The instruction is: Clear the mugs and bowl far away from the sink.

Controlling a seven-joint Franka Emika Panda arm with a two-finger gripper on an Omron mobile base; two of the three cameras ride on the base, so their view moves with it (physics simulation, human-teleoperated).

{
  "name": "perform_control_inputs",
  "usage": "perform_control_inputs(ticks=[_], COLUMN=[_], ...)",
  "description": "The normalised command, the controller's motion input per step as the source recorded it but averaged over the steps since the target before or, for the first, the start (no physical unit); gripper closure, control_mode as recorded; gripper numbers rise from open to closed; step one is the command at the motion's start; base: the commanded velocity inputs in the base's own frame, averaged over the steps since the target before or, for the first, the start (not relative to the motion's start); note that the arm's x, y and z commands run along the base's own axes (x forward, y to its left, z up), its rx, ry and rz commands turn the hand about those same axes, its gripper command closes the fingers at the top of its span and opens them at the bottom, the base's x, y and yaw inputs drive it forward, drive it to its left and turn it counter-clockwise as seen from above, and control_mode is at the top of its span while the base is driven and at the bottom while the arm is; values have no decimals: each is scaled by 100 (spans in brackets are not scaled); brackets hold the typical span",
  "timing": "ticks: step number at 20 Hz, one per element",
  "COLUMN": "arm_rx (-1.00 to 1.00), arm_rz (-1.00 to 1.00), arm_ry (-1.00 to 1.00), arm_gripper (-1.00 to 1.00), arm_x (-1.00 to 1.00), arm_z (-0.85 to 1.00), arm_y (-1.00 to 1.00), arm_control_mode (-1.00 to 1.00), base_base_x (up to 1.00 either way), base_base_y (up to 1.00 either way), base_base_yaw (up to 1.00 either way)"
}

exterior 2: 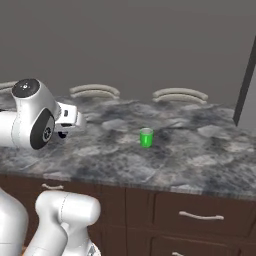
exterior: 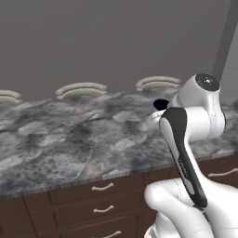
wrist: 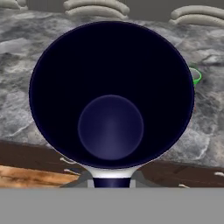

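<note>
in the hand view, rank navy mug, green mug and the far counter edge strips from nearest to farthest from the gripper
1. Navy mug: right at the gripper, its dark mouth facing the camera.
2. Green mug: beyond it, on the counter, peeking past its right rim.
3. Beige strips: along the far edge.

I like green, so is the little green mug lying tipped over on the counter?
No, the small bright green mug stands upright on the grey marbled stone counter.

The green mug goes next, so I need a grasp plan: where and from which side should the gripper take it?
Grip the green mug by its rim wall, coming from above: it stands upright, mouth open, alone on the counter. Its handle is too small to see.
</note>
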Motion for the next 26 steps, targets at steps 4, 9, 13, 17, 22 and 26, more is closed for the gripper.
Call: perform_control_inputs(ticks=[4,9,13,17,22,26], arm_rx=[0,0,0,0,0,0], arm_rz=[0,0,0,0,-15,-23], arm_ry=[0,0,0,0,5,14], arm_gripper=[100,100,100,100,100,100], arm_x=[0,0,0,0,33,53], arm_z=[0,0,0,0,-14,-32], arm_y=[0,0,0,0,5,9], arm_control_mode=[100,100,100,100,-100,-100], base_base_x=[63,71,94,67,24,0], base_base_y=[54,53,27,28,10,0], base_base_yaw=[-23,-11,-14,-31,-11,0])
